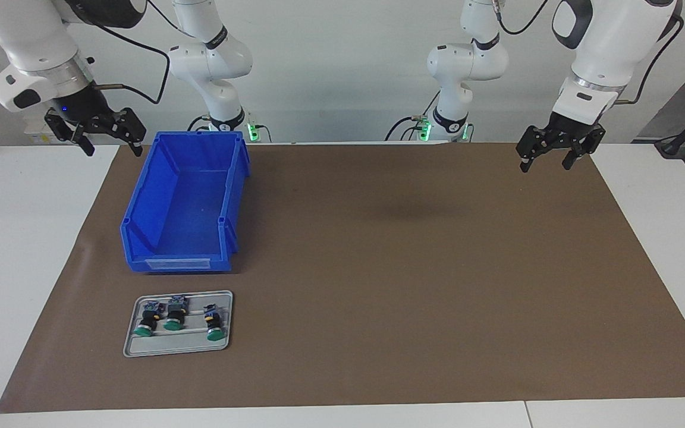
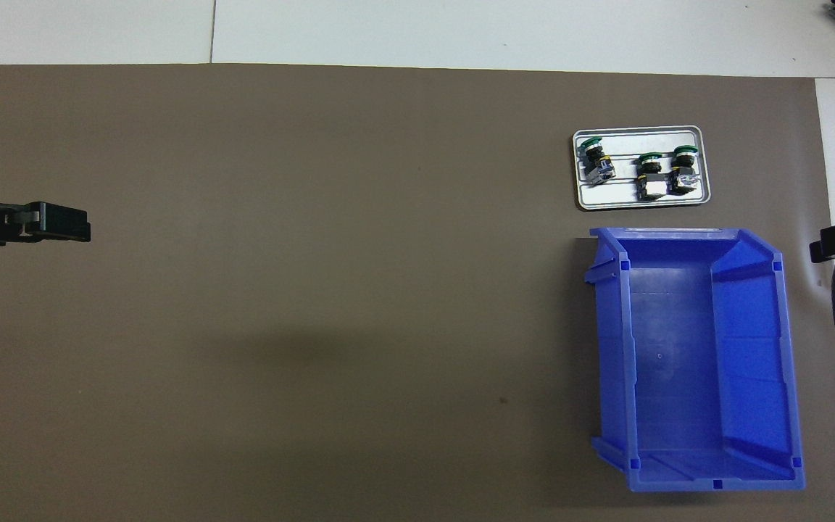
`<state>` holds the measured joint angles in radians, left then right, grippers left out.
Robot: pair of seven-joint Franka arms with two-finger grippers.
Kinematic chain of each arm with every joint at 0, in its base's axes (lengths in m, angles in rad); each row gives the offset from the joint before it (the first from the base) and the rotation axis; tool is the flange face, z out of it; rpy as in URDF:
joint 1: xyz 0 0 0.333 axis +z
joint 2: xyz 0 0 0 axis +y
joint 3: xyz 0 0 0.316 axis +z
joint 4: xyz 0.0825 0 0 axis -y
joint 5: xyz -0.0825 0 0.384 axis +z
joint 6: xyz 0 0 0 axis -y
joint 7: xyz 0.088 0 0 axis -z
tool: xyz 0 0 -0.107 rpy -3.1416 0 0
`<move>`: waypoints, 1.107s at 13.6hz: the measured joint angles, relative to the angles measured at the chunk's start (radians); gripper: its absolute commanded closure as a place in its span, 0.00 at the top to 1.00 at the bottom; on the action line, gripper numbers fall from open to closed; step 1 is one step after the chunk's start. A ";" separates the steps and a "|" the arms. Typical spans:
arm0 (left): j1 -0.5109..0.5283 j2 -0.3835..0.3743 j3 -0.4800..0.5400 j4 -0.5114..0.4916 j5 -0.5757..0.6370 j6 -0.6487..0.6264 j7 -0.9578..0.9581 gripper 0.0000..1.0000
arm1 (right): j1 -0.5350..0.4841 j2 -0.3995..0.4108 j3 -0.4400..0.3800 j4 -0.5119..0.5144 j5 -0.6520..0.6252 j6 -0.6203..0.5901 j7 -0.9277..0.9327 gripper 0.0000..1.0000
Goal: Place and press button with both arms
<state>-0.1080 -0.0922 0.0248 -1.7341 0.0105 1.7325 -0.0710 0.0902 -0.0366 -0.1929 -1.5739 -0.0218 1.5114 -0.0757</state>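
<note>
Three push-button switches with round green caps lie on their sides in a small grey metal tray (image 1: 179,352), toward the right arm's end of the table. Two lie close together (image 1: 146,321) (image 1: 174,315); the third button (image 1: 214,323) lies a little apart from them. No writing on them can be read. Nearer the robots than the tray sits a blue plastic bin (image 1: 183,202), with a blank label strip on its low front wall. Both rest on a brown mat (image 1: 408,267) covering the white table (image 1: 21,249). The right gripper (image 1: 107,141) hangs over the mat's edge beside the bin, fingers spread wide, holding nothing. The left gripper (image 1: 547,159) hangs over the mat's edge at the left arm's end, fingers likewise spread, holding nothing.
</note>
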 measured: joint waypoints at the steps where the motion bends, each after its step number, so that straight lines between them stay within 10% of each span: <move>1: 0.000 0.000 0.000 0.000 0.000 0.000 0.000 1.00 | 0.000 -0.001 0.000 0.000 0.000 0.000 0.000 1.00; 8: 0.000 0.000 0.000 0.000 0.000 0.000 0.000 1.00 | 0.009 -0.003 0.000 -0.002 0.000 0.013 0.002 1.00; 15: 0.000 0.000 0.000 0.000 0.000 0.000 0.000 1.00 | 0.069 0.108 0.004 -0.032 0.000 0.312 0.049 1.00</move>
<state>-0.1080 -0.0922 0.0248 -1.7341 0.0105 1.7325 -0.0710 0.1596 0.0711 -0.1888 -1.6058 -0.0214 1.8239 -0.0266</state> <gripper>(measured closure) 0.000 0.000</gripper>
